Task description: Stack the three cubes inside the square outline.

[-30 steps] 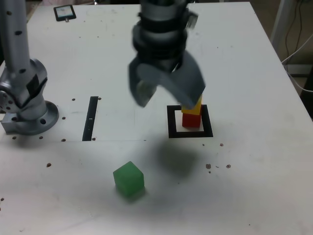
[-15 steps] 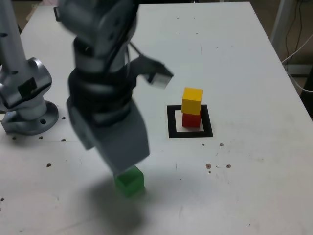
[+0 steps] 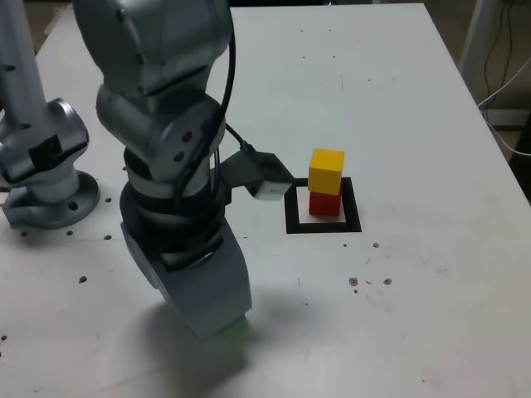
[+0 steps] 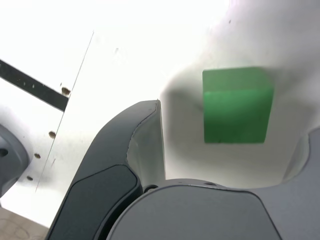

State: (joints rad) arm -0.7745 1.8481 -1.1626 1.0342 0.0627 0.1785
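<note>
The yellow cube (image 3: pixel 327 170) sits on the red cube (image 3: pixel 325 203) inside the black square outline (image 3: pixel 291 207), right of centre in the exterior view. The green cube (image 4: pixel 236 105) rests on the white table, apart from the stack. My gripper (image 3: pixel 211 319) has come down over it and covers it almost wholly in the exterior view. In the wrist view the gripper (image 4: pixel 235 120) is open, with the cube between the jaws and a strip of table showing on each side of it. Neither finger touches the cube.
The arm's grey base (image 3: pixel 46 166) stands at the exterior view's left edge. A thin black strip (image 4: pixel 30 85) lies on the table beside the gripper. Small brown specks (image 3: pixel 369 282) dot the table (image 3: pixel 431 315) near the outline.
The gripper swung away from the stack toward the front of the table and dropped down around the green cube. The yellow-on-red stack has stayed put.
</note>
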